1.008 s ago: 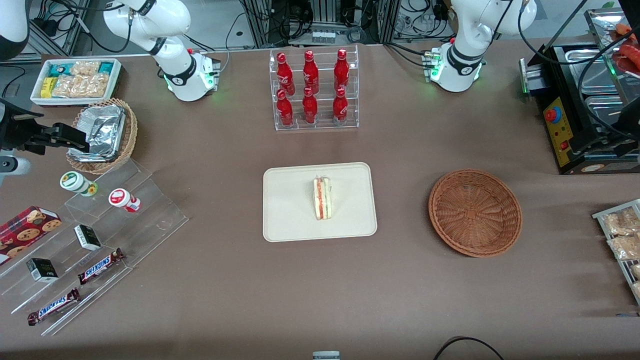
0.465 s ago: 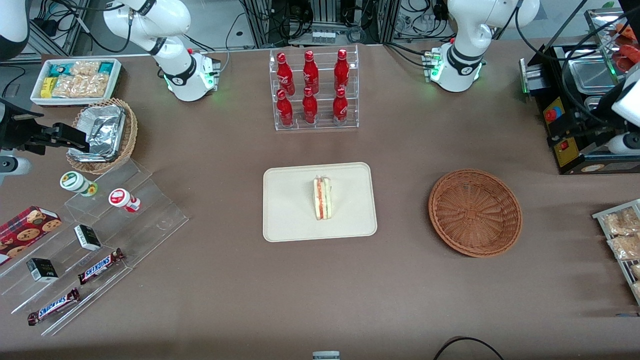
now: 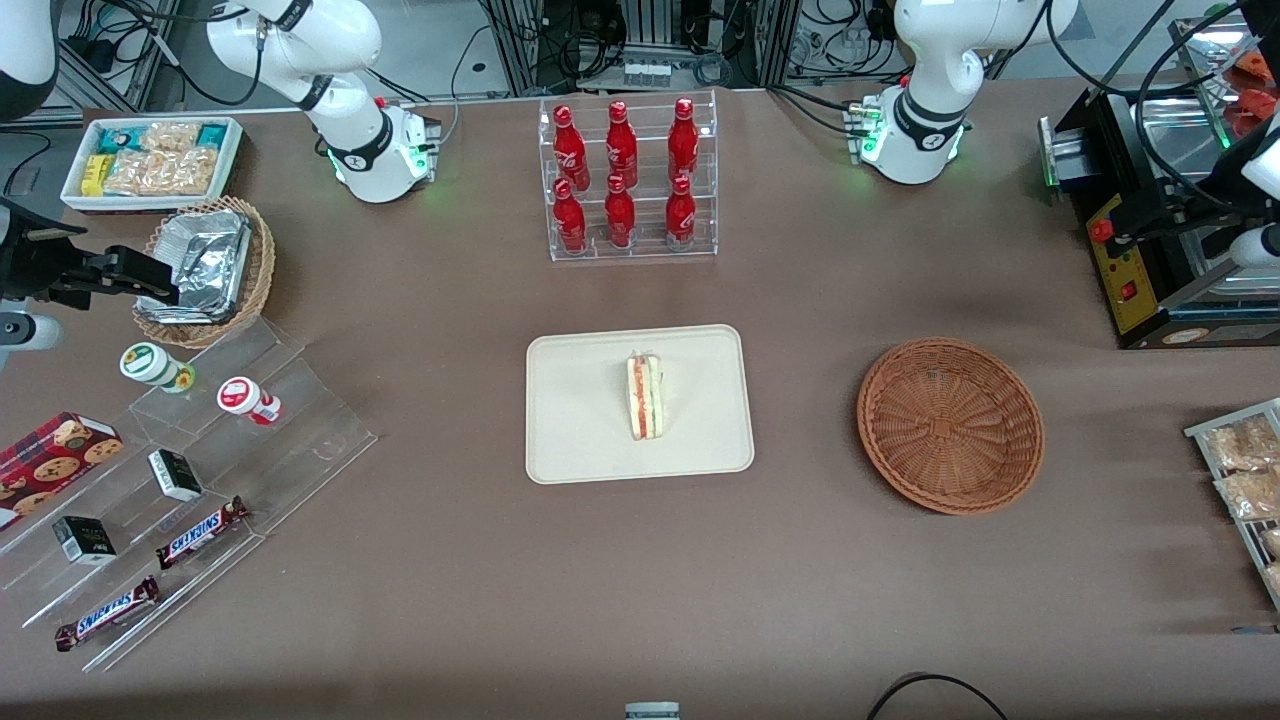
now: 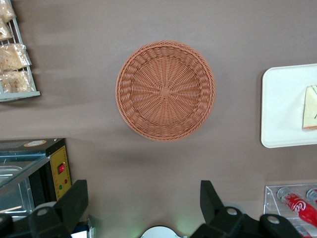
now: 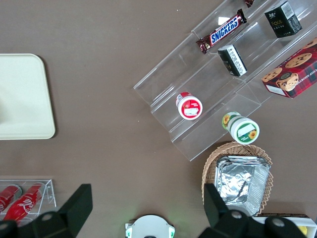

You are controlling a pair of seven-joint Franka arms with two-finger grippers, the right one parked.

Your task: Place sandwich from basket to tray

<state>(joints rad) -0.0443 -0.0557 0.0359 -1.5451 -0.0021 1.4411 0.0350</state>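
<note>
Resting on smooth cream tray, layered triangular sandwich, woven basket, pincer released above.

Robot lab dressed as a snack shop counter

Two white arm bases bolted to a brown-covered table, with cable bundles and metal rack frames along the top edge of the front view, mark a lab. Shop stock surrounds them: a clear tiered rack of red cola bottles at upper centre, acrylic steps with Snickers bars at lower left, a white bin of snack packets at upper left.
</note>
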